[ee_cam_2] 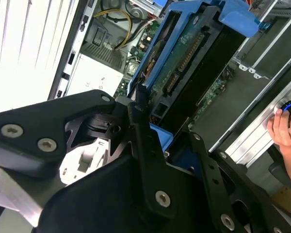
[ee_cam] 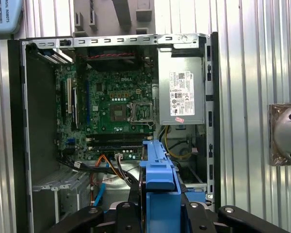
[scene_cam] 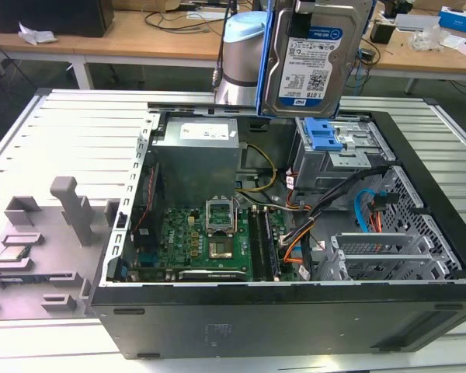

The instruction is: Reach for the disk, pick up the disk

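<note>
We hold disk [scene_cam: 314, 58] tight in gripper [ee_cam_2: 153, 141], high above case [scene_cam: 419, 256] back edge. We keep it upright, clear of cables [scene_cam: 311, 225].

Silver disk [scene_cam: 314, 58] with white-and-blue label, blue frame, green motherboard [scene_cam: 206, 241], black case [scene_cam: 279, 315]

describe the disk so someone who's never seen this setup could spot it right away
Start at the open computer case on the metal table. Above its back edge, the disk hangs upright in the air, clamped by the gripper. It is a flat silver slab with a white-and-blue label and blue side rails, unlike the blue bracket sitting inside the case.
</note>
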`<state>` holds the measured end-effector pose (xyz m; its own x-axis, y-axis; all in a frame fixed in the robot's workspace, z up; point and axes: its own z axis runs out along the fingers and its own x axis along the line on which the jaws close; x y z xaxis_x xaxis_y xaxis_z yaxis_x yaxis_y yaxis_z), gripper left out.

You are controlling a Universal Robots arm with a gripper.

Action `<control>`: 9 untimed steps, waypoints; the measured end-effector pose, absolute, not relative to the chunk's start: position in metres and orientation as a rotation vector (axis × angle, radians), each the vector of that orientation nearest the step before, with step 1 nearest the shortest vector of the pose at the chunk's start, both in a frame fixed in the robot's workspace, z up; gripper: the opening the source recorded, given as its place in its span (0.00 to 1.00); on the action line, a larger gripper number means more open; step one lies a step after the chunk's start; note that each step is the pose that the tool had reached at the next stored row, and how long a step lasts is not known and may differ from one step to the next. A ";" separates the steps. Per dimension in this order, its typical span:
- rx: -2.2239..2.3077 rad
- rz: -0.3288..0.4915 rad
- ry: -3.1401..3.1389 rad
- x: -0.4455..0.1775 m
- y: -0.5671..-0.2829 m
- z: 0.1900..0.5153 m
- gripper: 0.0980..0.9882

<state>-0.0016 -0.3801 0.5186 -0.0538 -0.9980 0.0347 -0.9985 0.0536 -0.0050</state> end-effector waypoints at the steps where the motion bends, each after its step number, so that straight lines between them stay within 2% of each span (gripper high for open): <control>1: 2.146 0.043 -2.264 -0.002 -0.380 0.518 0.30; 9: 2.146 0.043 -2.264 -0.002 -0.394 0.519 0.30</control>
